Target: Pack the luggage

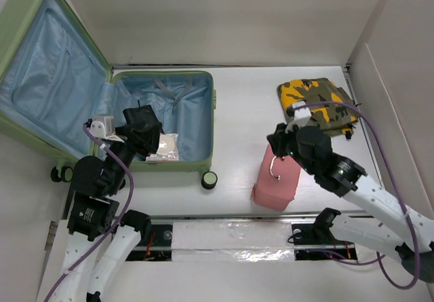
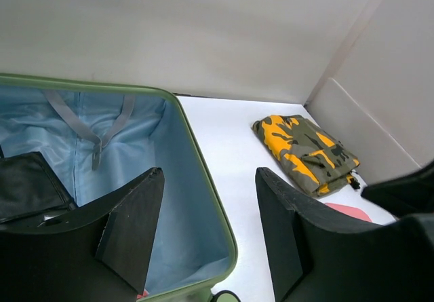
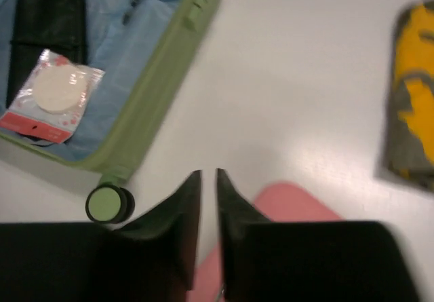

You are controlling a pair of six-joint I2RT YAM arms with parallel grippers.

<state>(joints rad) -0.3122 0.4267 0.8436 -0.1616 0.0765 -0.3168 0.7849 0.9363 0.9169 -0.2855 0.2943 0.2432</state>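
Observation:
The luggage (image 1: 212, 112) is a light green suitcase lying open at the left, with its blue-lined lid (image 1: 47, 78) tilted back. Its rim also shows in the left wrist view (image 2: 202, 161) and the right wrist view (image 3: 163, 71). Inside lie a black pouch (image 3: 47, 27) and a clear packet with a white pad (image 3: 53, 95). My left gripper (image 1: 146, 129) (image 2: 209, 173) is open and empty above the suitcase's near part. My right gripper (image 1: 278, 144) (image 3: 208, 173) has its jaws almost together, right above the upright pink case (image 1: 277, 180) (image 3: 298, 203). Nothing shows between its fingers.
A folded orange and olive camouflage cloth (image 1: 317, 102) (image 2: 305, 149) lies at the back right by the wall. A suitcase wheel (image 1: 209, 179) (image 3: 105, 203) sticks out at the near right corner. White walls close in the table at the back and right.

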